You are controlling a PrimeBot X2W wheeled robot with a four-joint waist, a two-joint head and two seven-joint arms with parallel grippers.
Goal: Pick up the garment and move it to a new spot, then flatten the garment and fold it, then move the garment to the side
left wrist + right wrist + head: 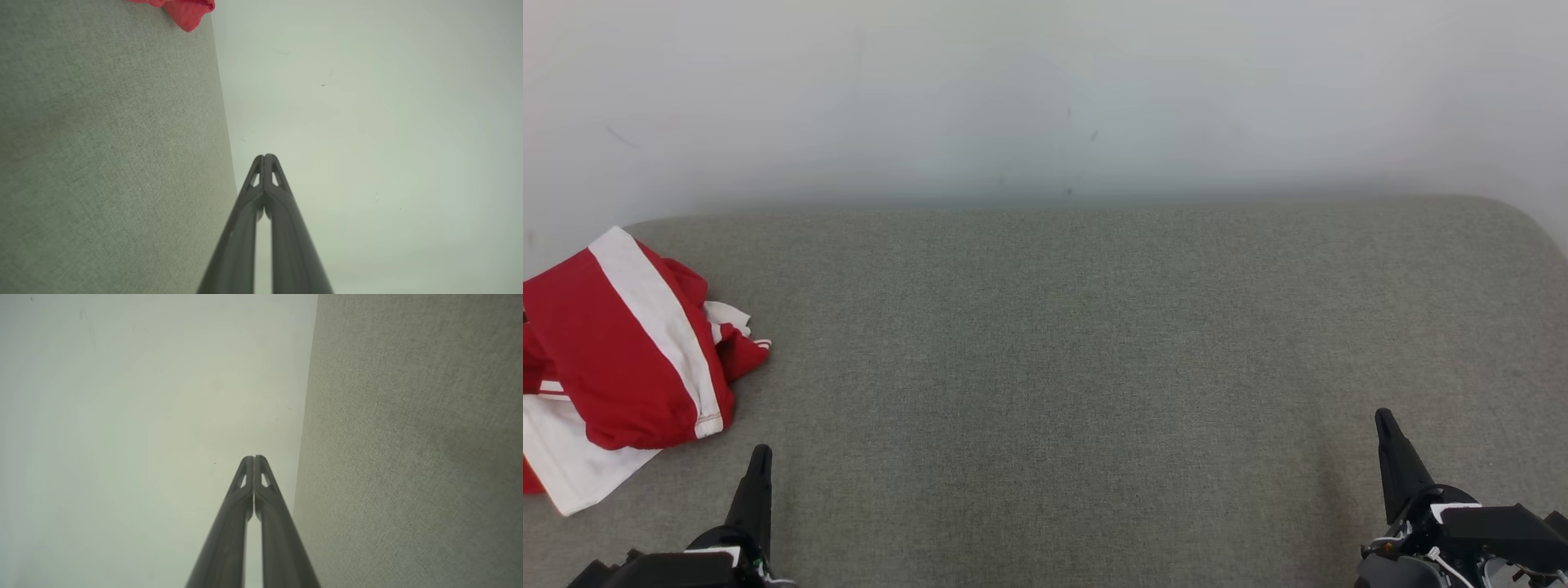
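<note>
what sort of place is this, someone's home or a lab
Likely a robot test bench rather than a home, though that is a guess: a grey fabric-covered table stands against a plain pale wall, with one crumpled red and white garment at its left edge.

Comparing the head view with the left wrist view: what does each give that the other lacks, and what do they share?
Head view: most of the crumpled red and white garment at the left edge of the grey fabric surface, and the right gripper, shut, at the lower right. Left wrist view: a close look at the left gripper, closed tip to tip, holding nothing. Both: a red part of the garment, the grey surface, the pale wall and the left gripper.
</note>
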